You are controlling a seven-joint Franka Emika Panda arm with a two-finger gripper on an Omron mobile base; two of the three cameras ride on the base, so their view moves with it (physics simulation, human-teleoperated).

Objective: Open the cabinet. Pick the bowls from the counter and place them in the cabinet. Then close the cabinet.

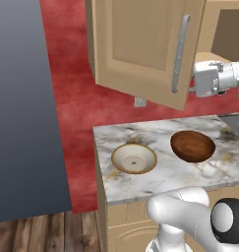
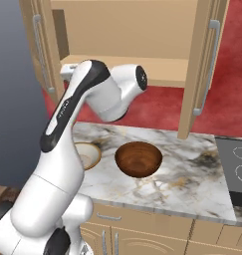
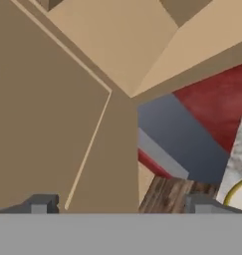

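1. We see our gripper (image 3: 117, 208) raised beside the inner face of the cabinet's left door (image 1: 140, 44), which stands swung open; its fingertips (image 3: 40, 204) sit wide apart with nothing between them, so we count it released
2. The cabinet (image 2: 127, 45) is open ahead of our gripper, the inner shelf (image 2: 162, 69) level with it and bare
3. Well below our gripper, the cream-white bowl (image 1: 134, 158) and the dark reddish-brown bowl (image 1: 192, 145) rest upright on the counter (image 1: 155, 179), near each other but apart
4. The right door (image 2: 202, 64) hangs open on the far side of the cabinet from our gripper
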